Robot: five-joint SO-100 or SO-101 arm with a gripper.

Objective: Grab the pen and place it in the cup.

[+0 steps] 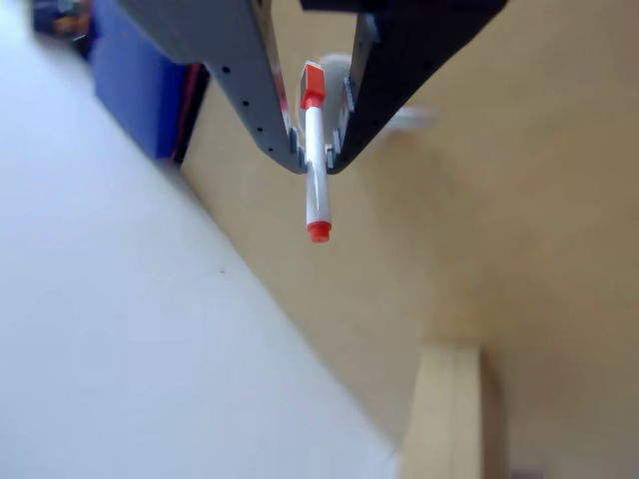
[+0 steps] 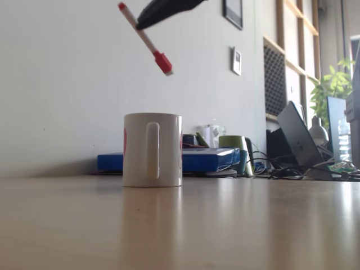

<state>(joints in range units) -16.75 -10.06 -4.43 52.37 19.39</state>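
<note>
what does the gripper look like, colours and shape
In the other view the gripper has two wedge-shaped fingers tapering to the tips: one grey with small holes along its edge, one black. In the fixed view it shows as a dark tapered shape.

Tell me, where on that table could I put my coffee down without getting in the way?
The wooden table is bare all across the front, before and to both sides of the cup. Avoid the air above the cup: the gripper holds the pen there. It is crowded behind, along the wall: blue box, green mug, laptop, cables.
</note>
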